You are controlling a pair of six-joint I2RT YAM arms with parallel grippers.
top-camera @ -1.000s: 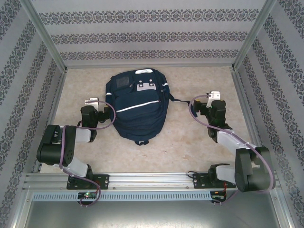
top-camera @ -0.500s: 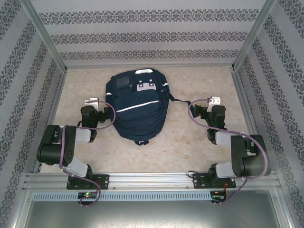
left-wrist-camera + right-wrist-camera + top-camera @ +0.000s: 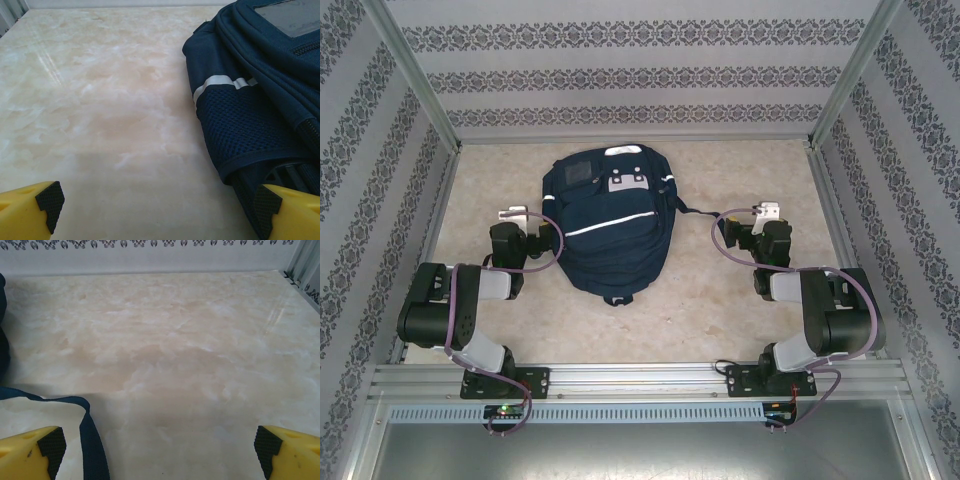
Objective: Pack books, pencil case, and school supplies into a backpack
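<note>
A large navy backpack (image 3: 610, 225) with a white reflective stripe lies flat in the middle of the table, seemingly closed. My left gripper (image 3: 512, 213) rests low just left of it, open, with bare table between its yellow fingertips (image 3: 35, 212). The left wrist view has the backpack's mesh side pocket (image 3: 240, 125) close on the right. My right gripper (image 3: 767, 211) sits to the backpack's right, open and holding nothing. A dark strap (image 3: 92, 440) of the backpack trails past its left fingertip. The books, pencil case and school supplies are out of view.
The table is a pale marbled surface (image 3: 720, 290), boxed in by patterned walls and aluminium posts (image 3: 415, 80). A metal rail (image 3: 640, 380) carries both arm bases along the near edge. Open surface lies right of the backpack and in front of it.
The right arm has moved, its elbow swinging away from the near edge and its gripper shifting slightly nearer and left. The left arm and the backpack have not moved.
</note>
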